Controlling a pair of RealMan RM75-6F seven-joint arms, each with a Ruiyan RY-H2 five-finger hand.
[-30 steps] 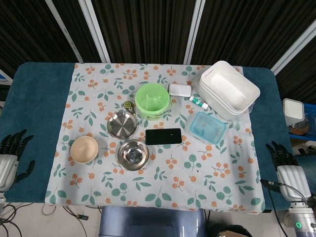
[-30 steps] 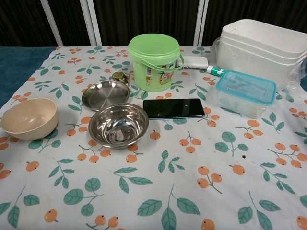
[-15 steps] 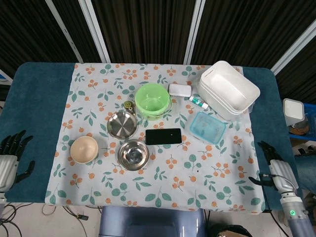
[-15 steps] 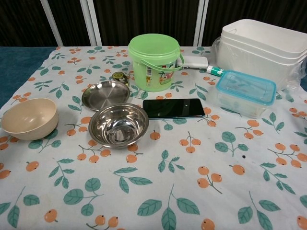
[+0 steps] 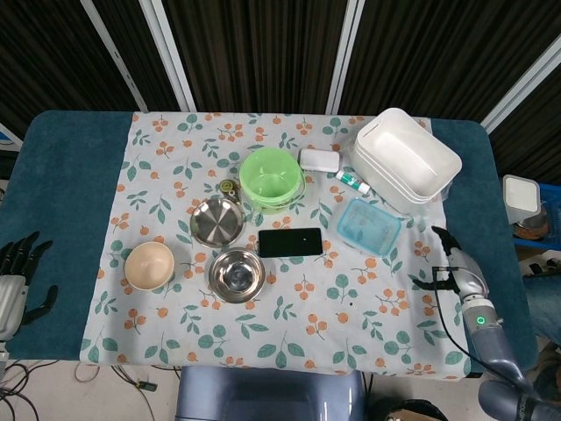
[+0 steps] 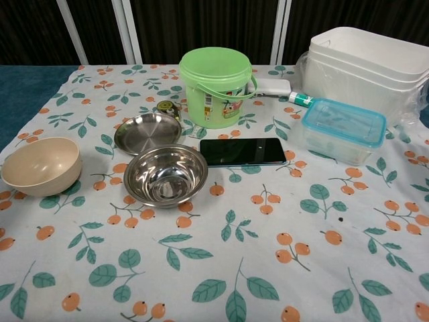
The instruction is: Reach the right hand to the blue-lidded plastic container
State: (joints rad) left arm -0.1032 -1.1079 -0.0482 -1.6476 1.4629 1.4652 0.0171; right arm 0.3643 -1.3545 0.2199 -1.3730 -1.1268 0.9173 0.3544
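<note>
The blue-lidded plastic container (image 5: pixel 368 226) (image 6: pixel 343 129) is clear with a light blue lid and sits right of centre on the patterned cloth, just in front of the white tubs. My right hand (image 5: pixel 456 268) hovers over the cloth's right edge, a little to the right of and nearer than the container, apart from it, fingers spread and holding nothing. Off the table's near left corner my left hand (image 5: pixel 16 282) hangs, fingers apart and empty. Neither hand shows in the chest view.
Stacked white tubs (image 5: pixel 405 161) stand behind the container. A black phone (image 5: pixel 290 241), a green bucket (image 5: pixel 272 178), a steel bowl (image 5: pixel 237 274), a steel plate (image 5: pixel 217 220) and a beige bowl (image 5: pixel 148 265) lie to the left. A white case (image 5: pixel 318 160) and small tube (image 5: pixel 351 181) lie at the back.
My right hand has moved down from the table's near right corner and inward toward the container. My left hand has slipped slightly further left and down.
</note>
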